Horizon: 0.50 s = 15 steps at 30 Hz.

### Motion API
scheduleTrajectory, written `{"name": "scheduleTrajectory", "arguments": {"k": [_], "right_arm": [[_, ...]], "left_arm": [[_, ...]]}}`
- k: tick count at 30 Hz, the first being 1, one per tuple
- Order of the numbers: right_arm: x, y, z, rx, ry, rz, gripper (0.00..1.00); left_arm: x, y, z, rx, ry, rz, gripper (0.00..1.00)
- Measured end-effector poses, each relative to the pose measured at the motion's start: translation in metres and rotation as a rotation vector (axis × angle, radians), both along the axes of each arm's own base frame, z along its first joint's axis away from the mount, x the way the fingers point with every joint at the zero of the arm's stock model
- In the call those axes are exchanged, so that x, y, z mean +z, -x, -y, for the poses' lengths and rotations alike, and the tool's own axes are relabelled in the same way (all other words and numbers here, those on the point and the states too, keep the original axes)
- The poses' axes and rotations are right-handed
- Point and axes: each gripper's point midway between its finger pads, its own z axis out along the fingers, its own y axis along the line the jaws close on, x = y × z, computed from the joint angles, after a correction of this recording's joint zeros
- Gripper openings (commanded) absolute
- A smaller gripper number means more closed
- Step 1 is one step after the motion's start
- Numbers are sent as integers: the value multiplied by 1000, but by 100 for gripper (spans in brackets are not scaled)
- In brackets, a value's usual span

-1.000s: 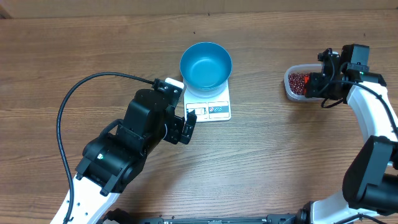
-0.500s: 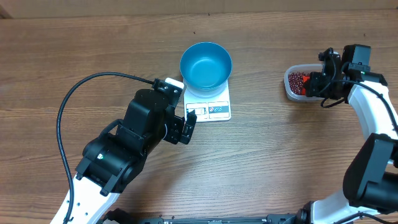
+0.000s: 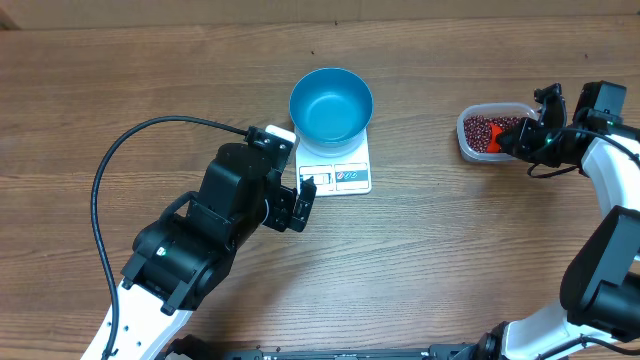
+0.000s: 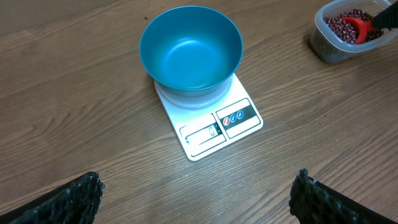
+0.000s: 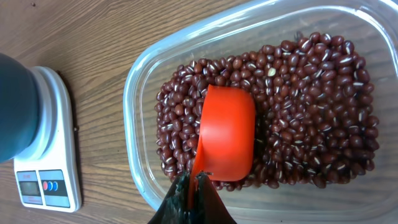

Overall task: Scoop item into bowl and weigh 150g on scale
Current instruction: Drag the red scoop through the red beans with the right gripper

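The empty blue bowl point(image 3: 331, 103) point(image 4: 191, 46) stands on the white scale point(image 3: 340, 176) point(image 4: 219, 123) at the middle of the table. The red-brown beans point(image 3: 479, 128) point(image 5: 311, 106) fill a clear tub at the right. My right gripper point(image 3: 520, 138) point(image 5: 196, 185) is shut on the handle of the red-orange scoop point(image 5: 227, 134) point(image 3: 497, 142), whose cup lies among the beans with its back toward the wrist camera. My left gripper point(image 4: 198, 186) point(image 3: 306, 192) hovers wide open just in front of the scale, with only bare table between its fingers.
The clear tub point(image 3: 466, 145) point(image 5: 140, 93) point(image 4: 326, 53) sits right of the scale with bare wood between them. The left arm's black cable point(image 3: 110, 165) loops over the table's left side. The bowl's side point(image 5: 15, 106) and the scale point(image 5: 53, 162) show left of the tub.
My right arm has drawn back to the right, and the scoop has shifted slightly with it inside the tub. The left arm, bowl and scale have not moved.
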Motion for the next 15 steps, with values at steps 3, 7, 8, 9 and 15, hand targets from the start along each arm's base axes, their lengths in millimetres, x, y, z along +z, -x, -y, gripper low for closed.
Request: {"name": "scheduleTrajectory", "arguments": {"k": [3,7,8,9,15], "right_arm": [[-1,0,-1,-3,-20,-3,4],[-1,0,-3,-7,-49,-4,4],[-2,-1,-3,-10,-58,-3,4],[-2,-1,-2,-14,-76,-3,4],[-7,-2,4,-41,-159,-5,4]], "left_arm": [[0,0,0,-1,0,0,100],[0,0,0,0,0,0,100],[0,0,0,-1,0,0,100],[0,0,0,-1,0,0,99],[0,0,0,-1,0,0,100]]}}
